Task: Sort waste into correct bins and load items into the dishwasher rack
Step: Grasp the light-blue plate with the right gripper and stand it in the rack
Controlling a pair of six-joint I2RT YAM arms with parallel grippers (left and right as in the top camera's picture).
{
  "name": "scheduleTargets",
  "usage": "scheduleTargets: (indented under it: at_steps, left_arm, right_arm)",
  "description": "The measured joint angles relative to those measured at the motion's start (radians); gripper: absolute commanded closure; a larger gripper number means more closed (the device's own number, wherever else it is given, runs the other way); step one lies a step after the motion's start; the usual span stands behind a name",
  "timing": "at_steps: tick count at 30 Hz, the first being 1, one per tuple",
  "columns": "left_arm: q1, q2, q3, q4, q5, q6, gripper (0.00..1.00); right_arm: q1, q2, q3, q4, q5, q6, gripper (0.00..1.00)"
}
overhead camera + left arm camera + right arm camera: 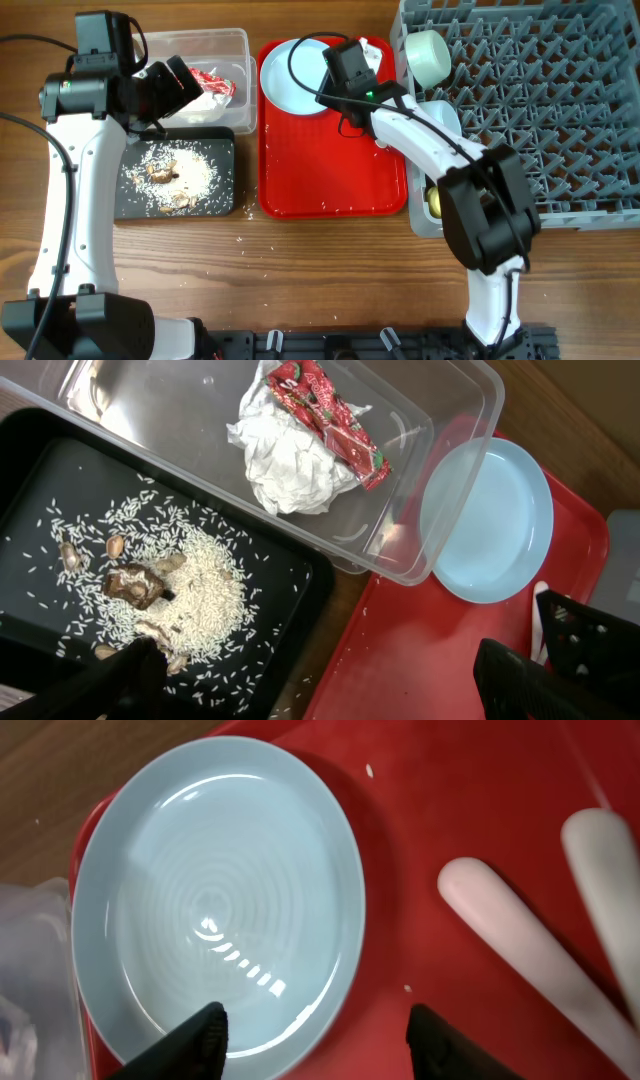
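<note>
The right gripper (318, 1042) hangs with its fingers spread over the rim of the pale blue plate (215, 920), which lies on the red tray (470, 800) by the counter's far edge. The left gripper (315, 670) is spread wide and empty above the clear tub. The wrapper (330, 415) lies in the clear tub (150, 410) near the far left corner.

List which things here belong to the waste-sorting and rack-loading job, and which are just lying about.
Part of the job:
- wrapper with tissue, in the clear tub
- rice scraps, on the black tray
- plate
- two white utensil handles
- bowl, in the rack

Just lying about:
- red tray, under the plate and utensils
- wooden table
</note>
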Motion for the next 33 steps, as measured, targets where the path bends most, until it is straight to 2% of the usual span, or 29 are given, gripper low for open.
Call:
scheduleTargets:
  at_steps: [3, 8, 9, 11, 13, 19, 24, 29, 33]
  left_arm:
    - [0.000, 0.000, 0.000, 0.000, 0.000, 0.000, 0.00]
    - [0.000, 0.000, 0.000, 0.000, 0.000, 0.000, 0.00]
    - [0.000, 0.000, 0.000, 0.000, 0.000, 0.000, 0.00]
    - [0.000, 0.000, 0.000, 0.000, 0.000, 0.000, 0.00]
    - [0.000, 0.000, 0.000, 0.000, 0.000, 0.000, 0.00]
    - [0.000, 0.000, 0.000, 0.000, 0.000, 0.000, 0.00]
    - [0.000, 0.000, 0.000, 0.000, 0.000, 0.000, 0.00]
    - [0.000, 0.000, 0.000, 0.000, 0.000, 0.000, 0.00]
    - [0.000, 0.000, 0.000, 0.001, 0.000, 0.000, 0.00]
  right_arm:
    - [-0.011, 0.032, 0.000, 0.047, -0.033, 0.043, 0.50]
    - [-0.012, 0.101, 0.000, 0.063, -0.061, 0.091, 0.64]
    - [-0.012, 0.112, 0.000, 0.068, -0.060, 0.095, 0.67]
    - [-0.012, 0.114, 0.003, 0.065, -0.066, 0.113, 0.89]
    - [-0.012, 0.114, 0.003, 0.051, -0.070, 0.123, 0.96]
    - [-0.013, 0.107, 0.021, -0.062, -0.107, 0.130, 0.96]
    - [-0.014, 0.063, 0.018, -0.190, -0.102, 0.066, 0.96]
    - [-0.016, -0.081, 0.002, -0.256, -0.036, -0.101, 0.96]
    - [-0.016, -0.314, 0.002, -0.296, 0.072, -0.277, 0.96]
